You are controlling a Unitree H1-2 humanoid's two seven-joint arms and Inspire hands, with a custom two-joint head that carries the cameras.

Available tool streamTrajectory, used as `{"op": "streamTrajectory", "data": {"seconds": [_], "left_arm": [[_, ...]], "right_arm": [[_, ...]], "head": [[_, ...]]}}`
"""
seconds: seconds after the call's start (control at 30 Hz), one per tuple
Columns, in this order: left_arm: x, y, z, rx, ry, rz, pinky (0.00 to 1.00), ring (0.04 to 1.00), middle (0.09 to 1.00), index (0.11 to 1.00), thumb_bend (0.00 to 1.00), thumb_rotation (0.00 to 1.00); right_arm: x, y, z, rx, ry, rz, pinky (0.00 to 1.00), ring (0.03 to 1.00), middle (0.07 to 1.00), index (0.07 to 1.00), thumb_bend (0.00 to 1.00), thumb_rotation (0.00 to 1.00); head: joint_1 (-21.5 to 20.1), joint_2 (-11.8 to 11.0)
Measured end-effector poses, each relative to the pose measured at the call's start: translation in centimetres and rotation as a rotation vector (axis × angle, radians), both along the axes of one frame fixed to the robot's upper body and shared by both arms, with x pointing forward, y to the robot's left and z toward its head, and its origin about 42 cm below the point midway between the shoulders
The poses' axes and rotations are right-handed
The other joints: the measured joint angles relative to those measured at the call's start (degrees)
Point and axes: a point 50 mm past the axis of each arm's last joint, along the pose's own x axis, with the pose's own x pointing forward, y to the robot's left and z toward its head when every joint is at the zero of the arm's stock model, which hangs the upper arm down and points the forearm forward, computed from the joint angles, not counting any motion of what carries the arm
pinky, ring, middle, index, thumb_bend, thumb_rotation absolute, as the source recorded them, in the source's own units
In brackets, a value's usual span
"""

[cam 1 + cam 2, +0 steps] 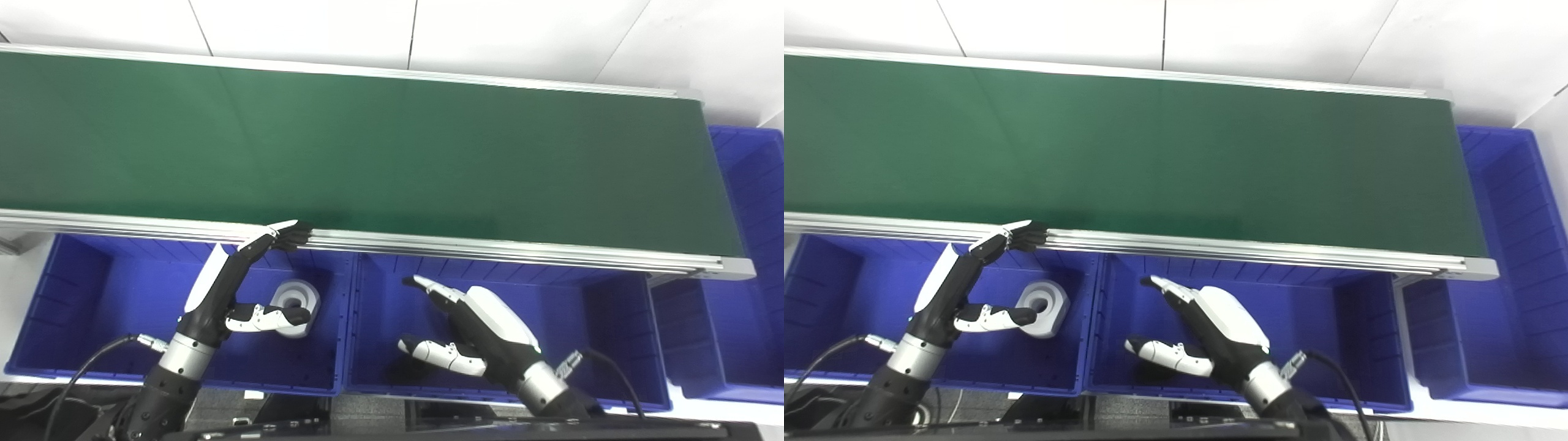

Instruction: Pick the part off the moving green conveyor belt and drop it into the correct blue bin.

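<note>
The green conveyor belt (367, 147) carries no part in view. A white ring-shaped part (298, 300) lies in the left blue bin (79, 318), near its right wall. My left hand (245, 288) is open above that bin, fingers stretched up to the belt's near rail, thumb over the white part without holding it. My right hand (471, 331) is open and empty over the middle blue bin (582, 318), fingers pointing left and up.
A third blue bin (747, 275) stands at the belt's right end. The aluminium rail (490, 248) of the belt runs just above the bins. White floor tiles lie behind the belt.
</note>
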Motion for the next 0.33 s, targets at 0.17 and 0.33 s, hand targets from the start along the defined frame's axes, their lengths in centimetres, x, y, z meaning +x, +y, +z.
{"op": "streamTrajectory", "data": {"seconds": [0.17, 0.33], "left_arm": [[-0.2, 0.2, -0.1, 0.009, 0.012, -0.014, 0.70, 0.751, 0.782, 0.793, 0.76, 0.67], [-0.3, 0.3, -0.1, 0.017, 0.016, -0.020, 0.72, 0.763, 0.793, 0.802, 0.75, 0.67]], "right_arm": [[-1.3, 1.1, -0.6, 0.128, -0.034, -0.033, 0.78, 0.897, 0.945, 0.976, 0.75, 0.81], [-1.4, 0.7, -1.5, 0.128, -0.045, -0.040, 0.78, 0.898, 0.954, 0.988, 0.76, 0.73]], "head": [[-0.2, -0.3], [-0.4, -0.7]]}}
